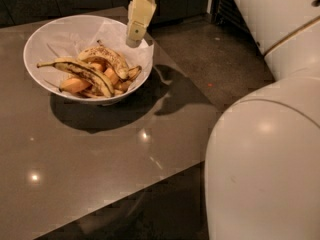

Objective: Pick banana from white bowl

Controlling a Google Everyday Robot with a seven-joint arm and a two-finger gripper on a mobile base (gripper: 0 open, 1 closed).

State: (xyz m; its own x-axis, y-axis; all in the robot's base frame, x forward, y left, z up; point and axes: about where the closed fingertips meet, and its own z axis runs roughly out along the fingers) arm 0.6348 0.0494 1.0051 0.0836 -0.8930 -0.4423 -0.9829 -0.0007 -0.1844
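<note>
The white bowl [55, 34] stands at the back left of the dark table. In it lies the plump speckled banana [107, 58], curved, towards the right side. In front of it lies a slimmer banana [82, 71] with black streaks and a thin stem pointing left. Orange fruit chunks [75, 85] lie under them. My gripper [134, 40] hangs from the top, its cream finger pointing down over the bowl's right rim, just up and right of the speckled banana and apart from it.
The glossy grey-brown table [100, 159] ends in an edge at the right and front. Dark floor [220, 59] lies to the right. My white arm [265, 159] fills the right side and lower right corner.
</note>
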